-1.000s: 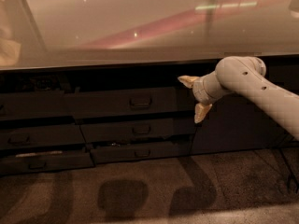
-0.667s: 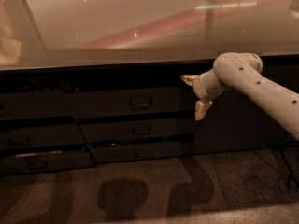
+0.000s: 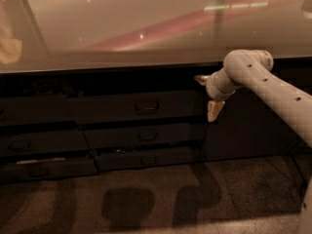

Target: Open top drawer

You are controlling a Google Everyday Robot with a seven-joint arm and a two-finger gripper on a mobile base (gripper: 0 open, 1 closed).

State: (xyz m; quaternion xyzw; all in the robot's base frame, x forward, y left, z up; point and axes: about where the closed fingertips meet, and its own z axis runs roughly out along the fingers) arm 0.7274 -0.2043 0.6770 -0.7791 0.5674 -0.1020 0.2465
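Note:
The top drawer (image 3: 112, 106) is a wide dark grey front under the counter edge, with a small rectangular pull handle (image 3: 146, 107) at its centre. It looks shut, flush with the fronts beside it. My gripper (image 3: 208, 94) hangs at the drawer's right end, just under the counter lip, to the right of the handle and apart from it. Its two pale fingers are spread wide, one (image 3: 201, 79) up near the counter edge and one (image 3: 214, 110) lower, with nothing between them.
Two shallower drawers (image 3: 146, 136) (image 3: 146, 159) sit below the top one. More drawer fronts (image 3: 39, 143) are on the left. A glossy countertop (image 3: 146, 23) runs above. A dark cabinet panel (image 3: 248, 126) is behind my arm. Carpeted floor (image 3: 146, 204) lies below.
The gripper and arm have shifted slightly to the right and a little up along the counter edge. The drawers have not moved.

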